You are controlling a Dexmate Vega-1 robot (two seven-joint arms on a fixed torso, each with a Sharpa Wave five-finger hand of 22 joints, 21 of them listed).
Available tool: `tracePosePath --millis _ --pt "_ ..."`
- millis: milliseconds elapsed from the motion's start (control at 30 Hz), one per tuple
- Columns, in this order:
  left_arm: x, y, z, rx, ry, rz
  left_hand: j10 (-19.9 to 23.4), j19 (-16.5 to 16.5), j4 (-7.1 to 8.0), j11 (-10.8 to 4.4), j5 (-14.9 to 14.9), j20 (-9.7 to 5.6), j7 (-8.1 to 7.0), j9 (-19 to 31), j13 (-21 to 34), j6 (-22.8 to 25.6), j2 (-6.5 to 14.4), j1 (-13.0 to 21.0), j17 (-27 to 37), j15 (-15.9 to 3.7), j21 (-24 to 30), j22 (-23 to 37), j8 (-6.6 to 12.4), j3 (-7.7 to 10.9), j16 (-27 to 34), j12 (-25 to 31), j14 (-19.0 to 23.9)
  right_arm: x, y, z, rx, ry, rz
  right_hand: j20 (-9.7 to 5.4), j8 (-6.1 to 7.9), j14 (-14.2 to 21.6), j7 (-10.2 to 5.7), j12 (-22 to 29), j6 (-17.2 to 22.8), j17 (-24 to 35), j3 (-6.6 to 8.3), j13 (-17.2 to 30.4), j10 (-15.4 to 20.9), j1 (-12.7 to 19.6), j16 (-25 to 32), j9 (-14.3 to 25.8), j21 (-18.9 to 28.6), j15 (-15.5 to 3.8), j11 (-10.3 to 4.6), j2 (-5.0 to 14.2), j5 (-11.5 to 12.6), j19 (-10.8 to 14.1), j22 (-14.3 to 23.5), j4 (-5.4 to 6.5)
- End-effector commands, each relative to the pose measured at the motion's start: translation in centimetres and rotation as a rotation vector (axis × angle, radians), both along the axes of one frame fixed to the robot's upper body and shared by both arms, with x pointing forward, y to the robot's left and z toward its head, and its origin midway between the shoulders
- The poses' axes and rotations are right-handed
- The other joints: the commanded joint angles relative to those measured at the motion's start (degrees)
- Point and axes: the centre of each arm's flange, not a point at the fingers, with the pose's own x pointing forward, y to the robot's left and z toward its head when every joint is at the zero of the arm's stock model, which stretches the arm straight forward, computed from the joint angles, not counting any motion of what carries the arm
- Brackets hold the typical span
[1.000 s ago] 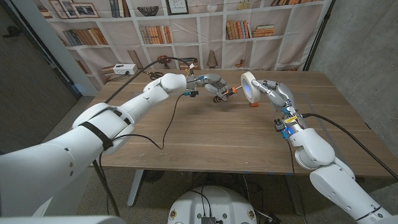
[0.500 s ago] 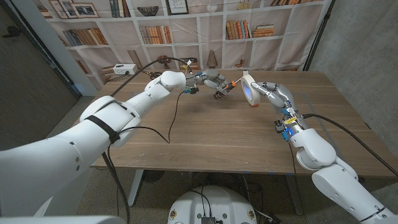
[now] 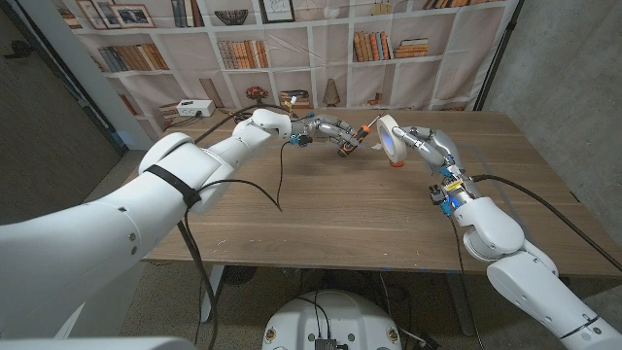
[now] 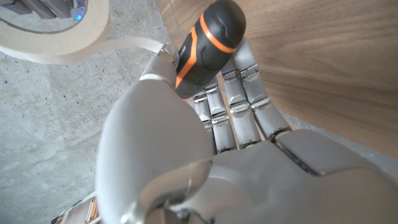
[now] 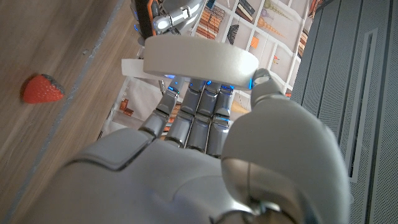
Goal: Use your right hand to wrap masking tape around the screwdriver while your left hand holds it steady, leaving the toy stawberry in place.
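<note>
The black screwdriver with the orange band on its handle (image 4: 202, 46) is held above the far part of the brown wooden table (image 3: 321, 209), clear of the board, near the middle of the far side. It is gripped by the left hand (image 3: 333, 132), whose fingers (image 4: 239, 102) are closed around the handle. Just beside it, the wide roll of pale masking tape (image 3: 391, 139) is carried by the right hand (image 3: 428, 144); its fingers (image 5: 198, 115) are clamped on the roll from beneath, with the thumb over the rim.

A free strip of tape (image 4: 121, 45) is seen to stick out from the roll towards the screwdriver, its end not yet attached. The step in hand is judged to be bringing the free end of the tape to the screwdriver, before the winding, since no full turn of tape is visible on the tool.

For the next move, the free end should be stuck to the screwdriver, then the roll led around it with the strip kept tight, while the tool is held without turning. The closed left fingers leave little free space around the tool, and the roll must pass close to them.

The small red toy strawberry (image 5: 42, 89) lies on the table, just below the roll in the head view, and must not be touched. A black cable (image 3: 277, 180) lies across the board under the left arm. A printed backdrop of bookshelves (image 3: 292, 44) stands behind the table.
</note>
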Motion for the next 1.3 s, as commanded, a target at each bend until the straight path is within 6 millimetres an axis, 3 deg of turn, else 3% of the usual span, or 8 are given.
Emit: tracePosePath --millis 33,167,367,600,1000,1300 --pt "-0.7 -0.4 0.5 0.140 -0.060 -0.035 5.2 0.5 0.49 -3.51 0.3 -4.80 0.02 3.9 18.3 6.4 3.7 3.6 23.6 -16.28 0.5 0.1 0.08 2.52 -0.3 0.1 16.4 0.5 0.1 0.7 -0.012 -0.019 0.010 0.04 16.25 -0.2 -0.65 0.5 0.4 0.2 6.27 0.2 1.0 7.2 0.5 0.2 0.6 -5.05 -1.47 7.39 -0.1 -0.2 0.1 2.42" --pt "-1.9 -0.4 1.1 0.267 -0.207 -0.070 5.3 0.5 0.44 -3.45 0.2 -4.84 0.03 4.0 18.2 6.4 3.7 3.6 23.5 -16.29 0.7 0.1 -0.05 2.63 -0.4 -0.1 16.5 0.2 0.2 1.4 -0.023 -0.049 0.002 -0.05 16.24 -0.2 -0.69 0.6 0.4 0.1 6.26 0.2 1.0 7.2 0.7 0.1 0.8 -4.96 -1.52 7.39 -0.1 -0.4 0.0 2.41" --pt "-3.8 -0.9 1.6 0.385 -0.373 0.055 5.4 0.4 0.45 -3.56 0.0 -4.95 0.05 4.0 18.2 6.5 3.8 3.6 23.5 -16.29 0.8 0.0 -0.22 2.74 -0.7 -0.4 16.5 -0.5 0.3 2.4 -0.046 -0.088 -0.016 -0.11 16.28 -0.4 -0.65 0.8 0.5 0.1 6.30 0.2 0.9 7.2 0.9 0.0 1.1 -5.08 -1.50 7.42 -0.2 -0.5 -0.1 2.44" --pt "-3.8 -1.0 1.5 0.393 -0.364 0.046 5.4 0.4 0.44 -3.67 -0.2 -5.02 -0.11 4.2 18.4 6.5 3.7 3.5 23.5 -16.30 0.9 -0.1 -0.33 2.84 -0.9 -0.6 16.5 -0.9 0.5 3.5 -0.055 -0.132 -0.012 -0.20 16.41 -0.4 -0.73 1.0 0.5 0.1 6.36 0.1 0.9 7.2 1.2 0.0 1.6 -5.38 -1.66 7.46 -0.4 -0.6 -0.3 2.50" --pt "-3.7 -1.0 1.4 0.299 -0.356 -0.063 5.5 0.2 0.56 -3.85 -0.4 -5.08 -0.25 4.2 18.5 6.7 3.7 3.2 23.5 -16.30 1.0 -0.2 -0.62 2.95 -1.1 -0.9 16.6 0.3 2.4 4.3 -0.074 -0.161 0.066 -0.28 16.52 -0.5 -0.69 1.2 0.4 -0.3 6.43 0.0 0.7 7.1 1.3 0.0 2.1 -5.20 -1.64 7.45 -0.5 -0.8 -0.5 2.60" --pt "-4.5 -0.8 1.3 0.298 -0.353 -0.092 5.5 0.1 0.58 -3.80 -0.4 -5.06 -0.32 4.2 18.7 6.9 3.5 3.0 23.6 -16.32 1.0 -0.2 -0.79 3.03 -1.3 -1.1 16.6 0.1 2.3 4.2 -0.054 -0.178 0.062 -0.27 16.56 -0.6 -0.82 1.3 0.3 -0.4 6.52 -0.1 0.7 7.1 1.5 -0.1 2.4 -5.30 -1.62 7.46 -0.5 -1.0 -0.7 2.63"
